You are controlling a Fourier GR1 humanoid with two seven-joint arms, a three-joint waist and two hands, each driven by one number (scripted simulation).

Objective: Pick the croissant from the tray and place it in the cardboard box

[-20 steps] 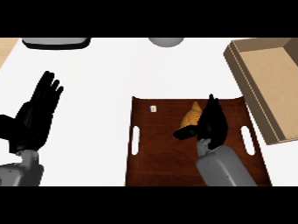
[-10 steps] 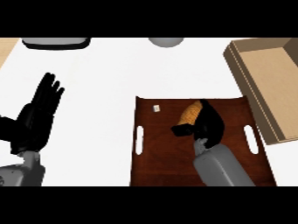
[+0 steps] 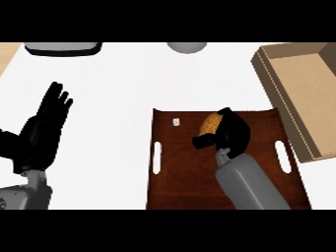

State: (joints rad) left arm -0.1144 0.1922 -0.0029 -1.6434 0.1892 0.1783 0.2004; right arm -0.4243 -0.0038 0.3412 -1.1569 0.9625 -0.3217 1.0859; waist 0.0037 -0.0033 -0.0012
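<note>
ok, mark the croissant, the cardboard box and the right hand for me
croissant point(image 3: 212, 123), head view, on its orange crust left of the hand.
cardboard box point(image 3: 312, 86), head view, on its inner floor.
right hand point(image 3: 230, 134), head view, on the back of the hand curled over the croissant.

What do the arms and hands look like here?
Both forearms are smooth grey cylinders ending in black hands with fingers and a thumb. The left hand shows a round marking on the grey forearm near the picture's lower edge; the right hand has none visible. No cables.
</note>
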